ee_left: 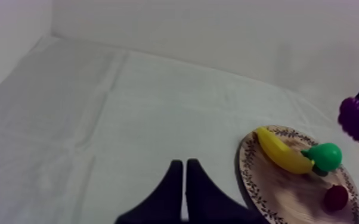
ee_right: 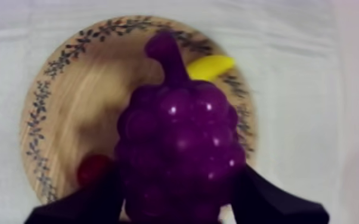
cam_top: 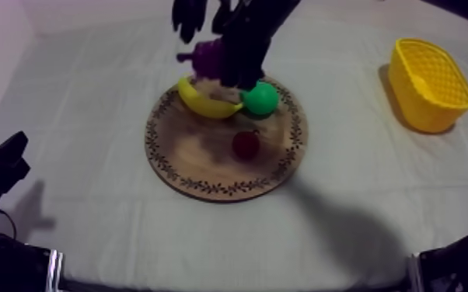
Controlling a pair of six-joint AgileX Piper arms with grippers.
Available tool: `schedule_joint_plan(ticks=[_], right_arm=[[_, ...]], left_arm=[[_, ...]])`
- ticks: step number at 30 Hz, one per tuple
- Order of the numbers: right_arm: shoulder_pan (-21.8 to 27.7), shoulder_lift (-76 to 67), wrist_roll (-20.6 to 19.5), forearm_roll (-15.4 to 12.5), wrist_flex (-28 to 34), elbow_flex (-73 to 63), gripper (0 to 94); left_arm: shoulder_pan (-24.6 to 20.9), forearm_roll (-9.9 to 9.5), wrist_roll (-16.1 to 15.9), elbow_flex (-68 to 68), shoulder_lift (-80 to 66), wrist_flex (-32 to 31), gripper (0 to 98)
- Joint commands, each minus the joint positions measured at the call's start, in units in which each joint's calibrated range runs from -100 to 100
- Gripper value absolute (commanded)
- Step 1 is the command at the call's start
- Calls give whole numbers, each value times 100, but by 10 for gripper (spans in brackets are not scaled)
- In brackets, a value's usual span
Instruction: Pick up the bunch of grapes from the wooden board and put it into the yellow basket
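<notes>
bunch of grapes point(ee_right: 179, 149) held above wooden board point(cam_top: 206, 167) in right fingers point(ee_right: 277, 202), banana point(cam_top: 202, 101), pear point(cam_top: 262, 99), small red fruit point(cam_top: 245, 144) on board below, yellow basket point(cam_top: 431, 85) well apart on bench point(cam_top: 89, 116), left fingers point(ee_left: 170, 193) clenched empty

looks like a lab test rig: a cloth-covered table point(cam_top: 82, 155) boxed in by plain white walls point(ee_left: 217, 30).

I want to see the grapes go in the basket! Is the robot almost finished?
About halfway. Done: the right gripper is shut on the bunch of grapes, which looks lifted off the wooden board. Now: it hangs above the board's edge near the banana. Left: carrying it over to the yellow basket and letting go.
</notes>
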Motion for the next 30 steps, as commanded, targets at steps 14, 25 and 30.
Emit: schedule_joint_plan(ticks=[14, 25, 30], right_arm=[[737, -2031, -674, 335, -1520, 1261, 384], [1636, -3126, -1140, 537, -2653, 2343, 387], [2094, -3333, -1393, 676, -3123, 2577, 387]], left_arm=[[-1, 1, -1, -4, 0, -3, 1], [-1, 1, -1, -4, 0, -3, 1], [-1, 1, -1, -4, 0, -3, 1]])
